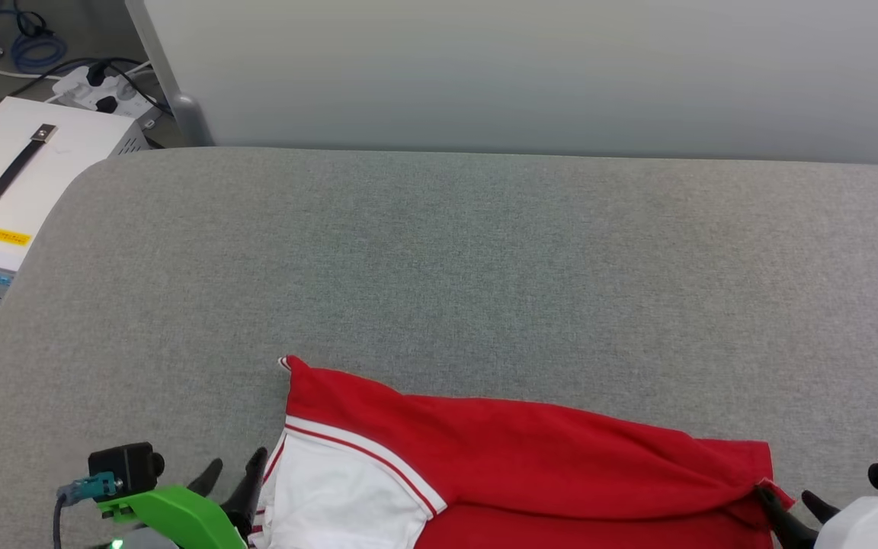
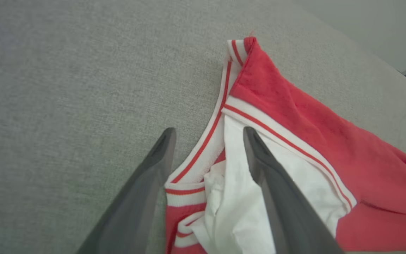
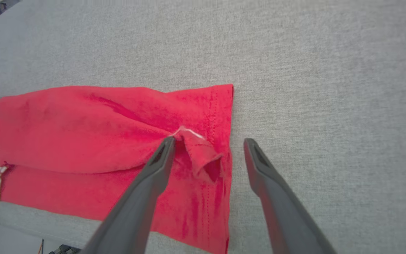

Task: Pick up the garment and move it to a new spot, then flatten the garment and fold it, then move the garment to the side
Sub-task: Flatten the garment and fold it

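The garment point(image 1: 530, 450) is lying along the near edge of the grey cloth-covered worktop point(image 1: 439, 259), stretched sideways in front of the robot as a long, narrow band, and part of it is going out of the head view at the bottom. It is looking already doubled lengthwise, with one red layer resting over another, so I am judging that the folding step is the one in hand and that the moving to the side is not yet done. The left tool point(image 2: 209, 129) is standing released, its two fingers apart and straddling the striped trim point(image 2: 203, 141) and the white sleeve point(image 1: 340, 488) at that end. The right tool point(image 3: 209, 140) is also standing released at the other end, over the stitched hem point(image 3: 224, 116): one finger is touching a small raised pucker point(image 3: 203, 158) of red cloth and the other is hanging over the bare worktop just beside the hem. The next move is probably calling for only the right tool to close, taking the puckered red cloth at its end to straighten it, while the left is staying open and moving off the garment. The red cloth is showing soft creases along its length, and the sleeve is lying bunched and crumpled, so it may be needing some smoothing.
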Tool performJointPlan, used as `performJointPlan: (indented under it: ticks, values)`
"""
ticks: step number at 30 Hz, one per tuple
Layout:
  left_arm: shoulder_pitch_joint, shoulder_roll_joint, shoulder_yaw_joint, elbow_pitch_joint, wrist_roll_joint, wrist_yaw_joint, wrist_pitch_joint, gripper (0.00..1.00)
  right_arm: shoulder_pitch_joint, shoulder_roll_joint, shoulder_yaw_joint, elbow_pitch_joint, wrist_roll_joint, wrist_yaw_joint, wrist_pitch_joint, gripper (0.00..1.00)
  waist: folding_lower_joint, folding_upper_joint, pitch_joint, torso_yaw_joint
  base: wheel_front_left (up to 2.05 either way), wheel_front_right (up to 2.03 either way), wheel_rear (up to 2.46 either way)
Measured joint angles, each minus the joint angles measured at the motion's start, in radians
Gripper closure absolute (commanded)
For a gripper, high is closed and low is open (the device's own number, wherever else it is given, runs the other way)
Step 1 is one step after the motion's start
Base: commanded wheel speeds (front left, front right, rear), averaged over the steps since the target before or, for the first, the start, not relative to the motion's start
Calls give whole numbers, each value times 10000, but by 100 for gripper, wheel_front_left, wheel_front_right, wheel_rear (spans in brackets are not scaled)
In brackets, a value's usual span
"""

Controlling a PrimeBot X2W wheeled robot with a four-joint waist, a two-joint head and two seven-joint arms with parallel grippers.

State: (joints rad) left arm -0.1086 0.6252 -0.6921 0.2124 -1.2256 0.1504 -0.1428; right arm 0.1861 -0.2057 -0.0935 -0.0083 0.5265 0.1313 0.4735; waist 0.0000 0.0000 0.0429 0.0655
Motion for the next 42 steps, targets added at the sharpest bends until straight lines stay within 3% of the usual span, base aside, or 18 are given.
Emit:
performJointPlan:
  ticks: [9, 17, 22, 31, 32, 33, 34, 42]
  values:
    - [-384, 192, 460, -1129, 1678, 936, -1030, 0, 219, 244, -1179, -1772, -384, 0, 1889, 0, 0, 0, -83, 37, 0, 0, 0]
    - [-599, -291, 1724, -2537, 4123, 1559, -1133, 0, -66, 355, -1432, -1643, -646, 0, 2926, 0, 0, 0, 287, 318, 0, 0, 0]
    - [-485, -798, 2247, -2978, 5112, 1570, -1133, 0, -396, 428, -1206, -924, -658, 0, 3103, 0, 0, 0, 617, 554, 0, 0, 0]
    - [-204, -1358, 2552, -2905, 5678, 1164, -1133, 0, -441, 591, -786, 96, -529, -10, 3260, 0, 0, 0, 1113, 954, 0, 0, 0]
    - [-185, -1400, 2571, -2871, 5693, 1137, -1133, 0, -441, 593, -775, 157, -512, -12, 3260, 52, 1, 0, 1142, 964, 0, 0, 0]
    - [-153, -1452, 2598, -2840, 5708, 1089, -1133, 0, -452, 587, -734, 201, -489, -12, 3258, 70, 0, 0, 1170, 967, 0, 0, 0]
    - [-145, -1509, 2633, -2809, 5745, 1074, -1133, 0, -476, 579, -686, 224, -451, -12, 3239, 100, 0, 0, 1184, 959, 0, 0, 0]
    - [-138, -1611, 2529, -2272, 5745, 811, -1133, 0, -727, 499, -407, 278, -385, -10, 2801, 100, 1, 0, 941, 925, 0, 0, 0]
